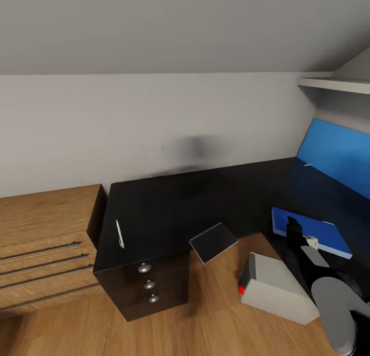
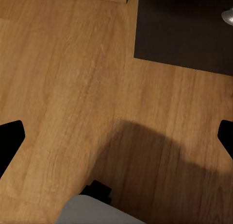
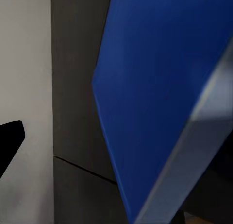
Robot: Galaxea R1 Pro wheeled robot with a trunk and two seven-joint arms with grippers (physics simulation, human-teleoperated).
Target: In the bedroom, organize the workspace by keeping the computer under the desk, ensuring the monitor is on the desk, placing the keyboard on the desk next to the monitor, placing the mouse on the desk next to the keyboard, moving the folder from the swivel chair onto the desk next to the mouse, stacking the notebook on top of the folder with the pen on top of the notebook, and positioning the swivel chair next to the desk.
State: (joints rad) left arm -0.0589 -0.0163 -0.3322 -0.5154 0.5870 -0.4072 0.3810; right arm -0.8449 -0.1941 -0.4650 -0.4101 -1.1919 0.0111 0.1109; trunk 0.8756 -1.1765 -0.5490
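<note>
Now the right gripper (image 1: pixel 294 227) is over the folder (image 1: pixel 313 230) at the desk (image 1: pixel 169 212), whether it grips is unclear; tilted, the folder might slip; left gripper's fingers (image 2: pixel 9 139) are apart

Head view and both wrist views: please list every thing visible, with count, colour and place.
L-shaped black desk: one, along the grey wall.
Slim white pen: one, on the desk's left part.
Small dark rectangular notebook: one, overhanging the desk's front edge, tilted.
Flat bright blue folder: one, at the desk's right part.
Pale grey computer tower: one, red light, on the wood floor.
Blue wall panel: one, behind the desk at right.
Light wood drawer unit: one, left of the desk.
Right gripper: over the folder; whether it grips is unclear.
Left gripper: above the floor, fingers apart.
</note>
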